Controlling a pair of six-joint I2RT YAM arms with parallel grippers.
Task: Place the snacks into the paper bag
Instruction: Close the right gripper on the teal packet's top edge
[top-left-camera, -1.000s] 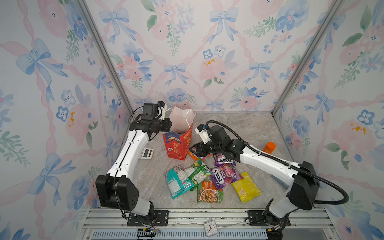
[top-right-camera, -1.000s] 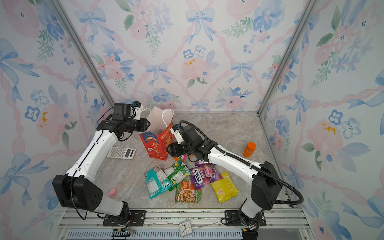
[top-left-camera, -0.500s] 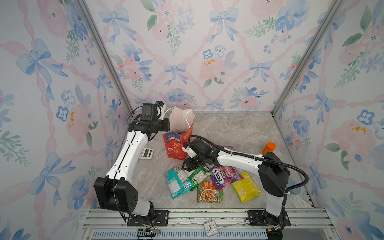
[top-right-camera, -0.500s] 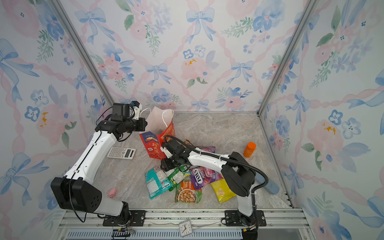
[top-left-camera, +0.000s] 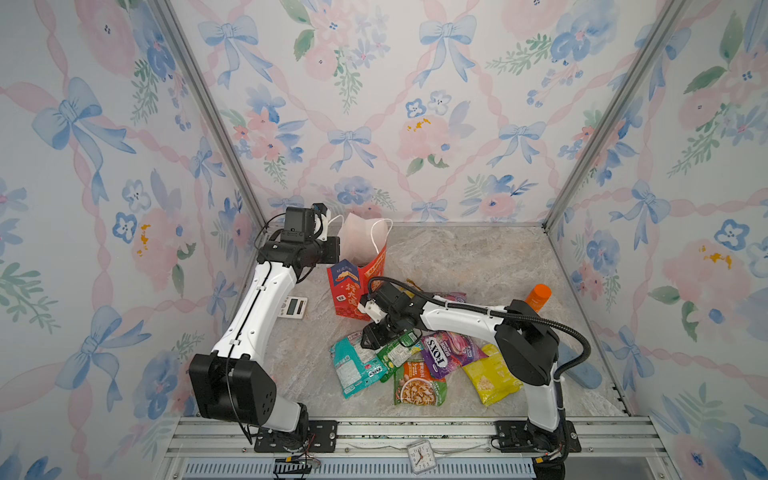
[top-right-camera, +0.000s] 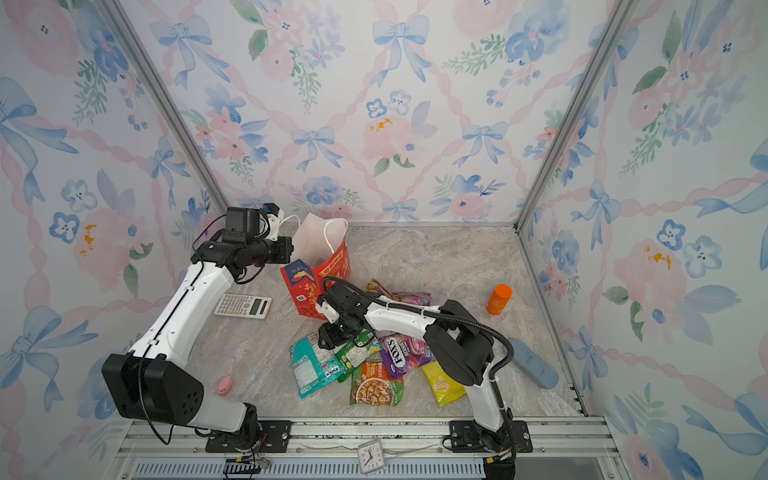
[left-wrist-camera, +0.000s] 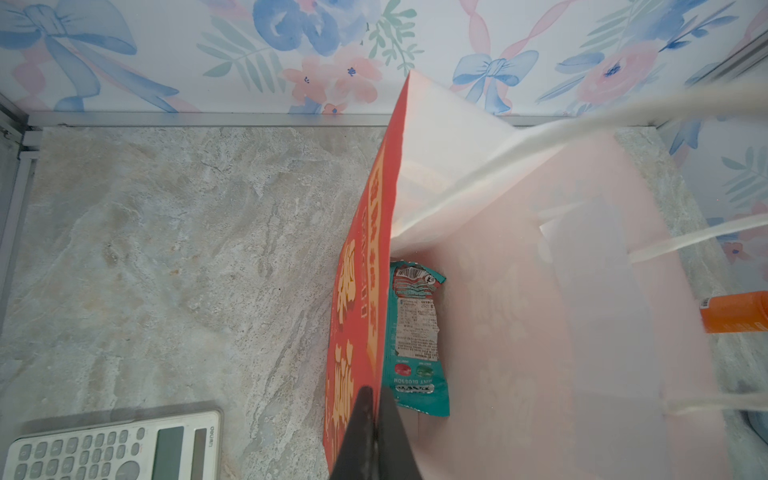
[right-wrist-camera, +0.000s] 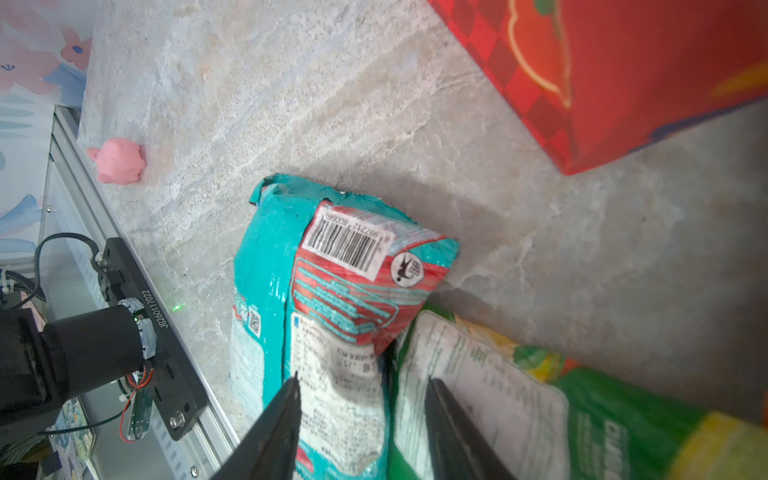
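The red paper bag (top-left-camera: 353, 286) (top-right-camera: 316, 282) stands open at the back left. My left gripper (left-wrist-camera: 374, 411) (top-left-camera: 332, 253) is shut on its red side wall at the rim. One teal packet (left-wrist-camera: 415, 340) lies inside. The other snacks lie in front of the bag: teal (top-left-camera: 357, 365) (right-wrist-camera: 332, 291), green (top-left-camera: 397, 351) (right-wrist-camera: 498, 395), purple FOX'S (top-left-camera: 446, 349), orange-green (top-left-camera: 419, 384) and yellow (top-left-camera: 492, 376). My right gripper (right-wrist-camera: 365, 399) (top-left-camera: 374, 336) is open, low over the teal and green packets where they meet, one finger over each.
A calculator (top-left-camera: 296, 306) lies left of the bag. An orange bottle (top-left-camera: 538, 296) stands at the right. A pink toy (top-right-camera: 224, 384) sits front left, a grey-blue object (top-right-camera: 534, 365) by the right wall, and a small clock (top-left-camera: 420, 456) on the front rail.
My right gripper has come down from beside the bag to the packets in front, its jaws narrowing. My left gripper has shut on the bag's wall.
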